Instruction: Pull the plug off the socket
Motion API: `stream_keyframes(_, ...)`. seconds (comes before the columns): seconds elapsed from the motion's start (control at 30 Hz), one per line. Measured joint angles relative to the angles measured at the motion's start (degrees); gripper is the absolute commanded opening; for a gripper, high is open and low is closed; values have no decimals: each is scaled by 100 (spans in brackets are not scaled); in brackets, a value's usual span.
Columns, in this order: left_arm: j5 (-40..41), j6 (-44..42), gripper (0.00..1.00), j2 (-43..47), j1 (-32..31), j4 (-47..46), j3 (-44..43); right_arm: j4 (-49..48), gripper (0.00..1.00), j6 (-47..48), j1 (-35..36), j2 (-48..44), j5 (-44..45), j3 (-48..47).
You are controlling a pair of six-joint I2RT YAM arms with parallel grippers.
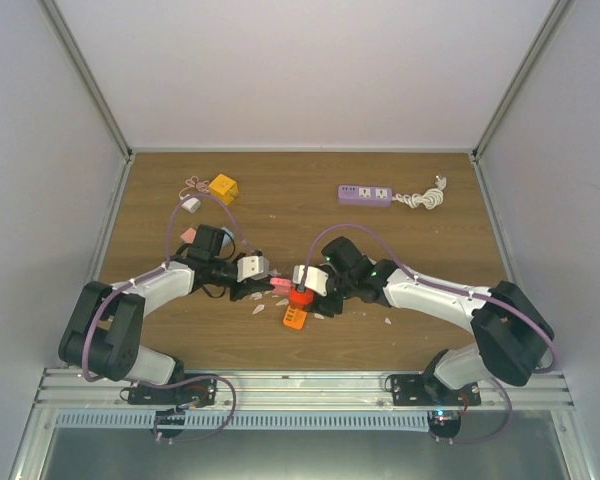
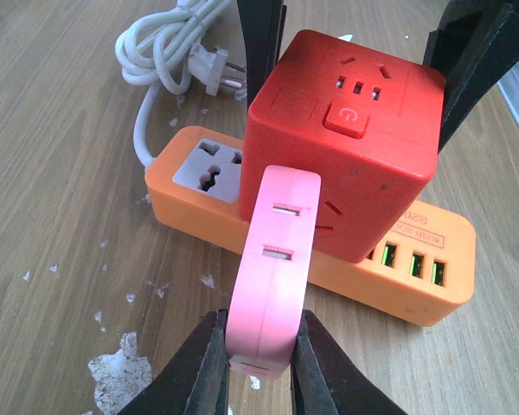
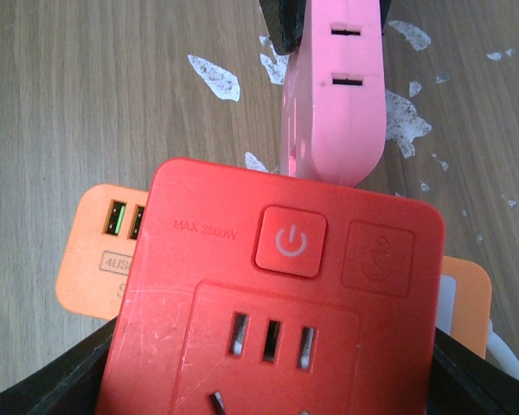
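The pink plug (image 2: 272, 259) sits in a side face of the red cube (image 2: 346, 121), near the middle of the worktop (image 1: 310, 170); 2 slots show on its narrow edge. The left hand (image 2: 261, 354) is pressed together on the plug's free end, 1 finger on each flat face. The right hand (image 3: 272, 385) clamps the cube from the other side, fingers against 2 opposite walls.

The step in hand looks to be the pull itself. To do it well, the left hand should draw straight back along the line of the pins, with no twist or sideways lever, because the pinch is out at the tip and smooth plastic may slip. The right hand must brace the cube, or the cube will travel with the plug.

The cube stands on an orange strip (image 2: 415, 285), apparently plugged into it, so a skewed pull could drag the strip or unseat the cube instead. A white cable (image 2: 138, 112) coils just behind the strip. White flecks (image 2: 121, 372) litter the worktop under the left hand. Well apart at the back lie a purple strip (image 1: 365, 194) and a yellow block (image 1: 223, 187), neither in the way
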State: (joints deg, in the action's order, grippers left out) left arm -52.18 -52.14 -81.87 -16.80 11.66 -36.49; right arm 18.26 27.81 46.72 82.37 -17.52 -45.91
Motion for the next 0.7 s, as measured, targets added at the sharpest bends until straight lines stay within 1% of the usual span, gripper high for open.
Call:
stream_keyframes(0.27, -122, -269, 2, -2, 157, 105, 0, -116, 24, 0, 0, 2, -37, 0)
stream_keyframes(0.43, -170, -337, 4, -4, 170, 166, -2, -120, 24, 0, 15, 2, -44, 0)
stream_keyframes(0.5, -177, -334, 8, -4, 140, 190, -2, -105, 24, 2, 15, 2, -52, 0)
stream_keyframes(0.57, -131, -315, 14, -4, 59, 205, -4, -35, 24, 4, 15, 13, -61, -2)
stream_keyframes(0.7, 116, -212, 32, -4, -205, 225, -4, 175, 23, 52, 15, 37, -66, -2)
